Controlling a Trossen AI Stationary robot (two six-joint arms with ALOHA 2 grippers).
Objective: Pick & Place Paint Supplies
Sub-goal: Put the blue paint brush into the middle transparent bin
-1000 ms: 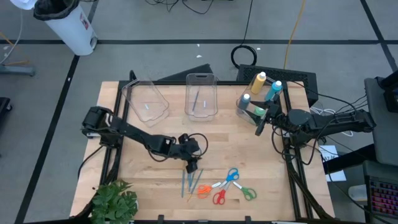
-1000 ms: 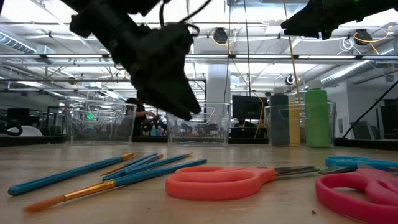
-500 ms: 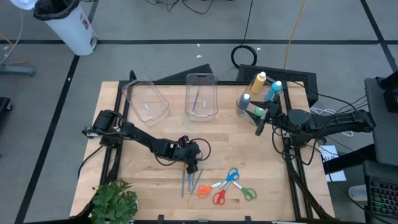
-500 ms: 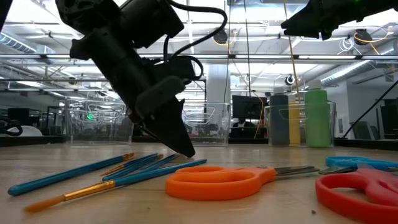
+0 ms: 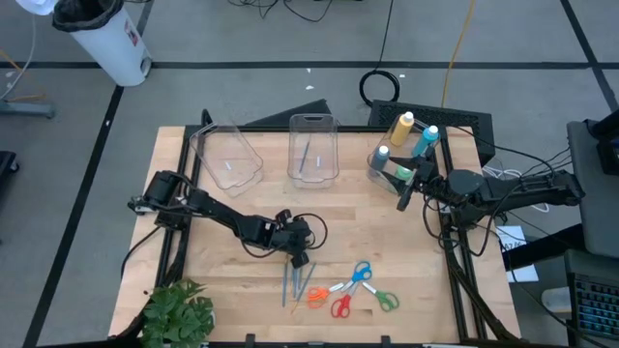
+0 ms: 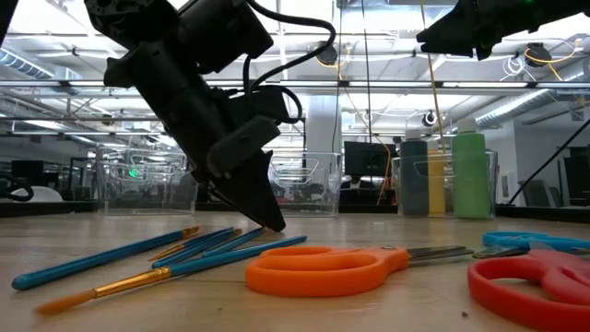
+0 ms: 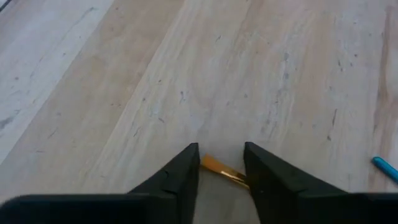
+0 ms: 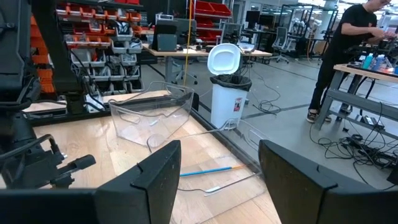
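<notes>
- Paint brushes (image 5: pixel 295 282) with blue handles lie in a loose bundle on the wooden table (image 5: pixel 387 232), near its front edge, just left of the scissors.
- In the low view the brushes (image 6: pixel 175 254) fan out flat on the wood, one with an orange bristle tip nearest the camera.
- Four small scissors lie just right of the brushes: orange-handled scissors (image 5: pixel 319 295), blue-handled scissors (image 5: pixel 361 273), red-handled scissors (image 5: pixel 340 307) and green-handled scissors (image 5: pixel 385 301).
- The left gripper (image 5: pixel 298 259) is down at the far end of the brush bundle, its fingertips at the table surface.
- In the left wrist view, the left gripper (image 7: pixel 222 163) has its two dark fingers (image 7: pixel 180 177) partly drawn together with an orange brush tip (image 7: pixel 222 170) lying between them; a firm pinch cannot be confirmed.
- The right gripper (image 5: pixel 404 193) hangs in the air at the table's right side, just beside a clear bin of paint bottles (image 5: pixel 406 145), with its fingers spread and nothing between them.
- Two more clear bins stand along the far edge: the left bin (image 5: pixel 227 155) tilted, the middle bin (image 5: pixel 312 147) with a brush inside.
- A green plant (image 5: pixel 179 314) sits at the front left corner.
- A person (image 8: pixel 345 43) stands at a desk far behind.
</notes>
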